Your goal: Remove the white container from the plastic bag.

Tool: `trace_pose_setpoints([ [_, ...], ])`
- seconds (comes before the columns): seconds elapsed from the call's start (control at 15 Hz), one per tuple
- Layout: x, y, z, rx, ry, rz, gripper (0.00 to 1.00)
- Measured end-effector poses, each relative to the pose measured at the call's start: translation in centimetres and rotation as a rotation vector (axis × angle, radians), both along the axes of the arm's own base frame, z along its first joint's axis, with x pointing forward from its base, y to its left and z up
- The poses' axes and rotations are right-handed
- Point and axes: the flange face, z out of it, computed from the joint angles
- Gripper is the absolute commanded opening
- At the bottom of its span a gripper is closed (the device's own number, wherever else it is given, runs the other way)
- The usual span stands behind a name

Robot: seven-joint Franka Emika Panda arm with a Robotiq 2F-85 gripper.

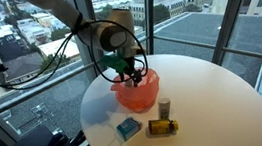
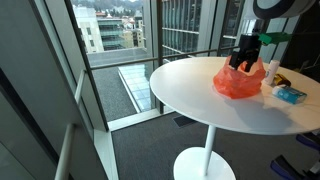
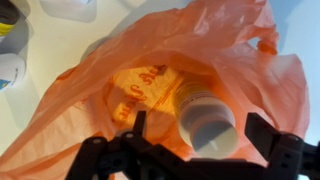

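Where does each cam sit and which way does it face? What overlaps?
Exterior view: high, looking down on the table toward the windows; shows the arm over the bag.
Exterior view: near table height, off to one side, looking across; arm at top right, bag.
Wrist view: looks down into the bag at the container; open jaws at the bottom.
Shared: bag in all three; table and arm in both exterior views.

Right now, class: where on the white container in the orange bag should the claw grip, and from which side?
Likely its round side wall, near the upper end, coming from above through the mouth of the plastic bag. The white container points that end up at the open claw, whose fingers straddle it.
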Motion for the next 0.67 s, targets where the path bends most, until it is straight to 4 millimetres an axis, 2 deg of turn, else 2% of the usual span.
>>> trace_pose_setpoints([
  [0.07,0.10,0.01,-0.11,0.000,0.001,0.000,0.74],
  [0.53,0.56,0.10,-0.36,-0.001,0.001,0.003,0.19],
  [0.67,0.74,0.07,-0.12,-0.005,-0.005,0.006,0.18],
])
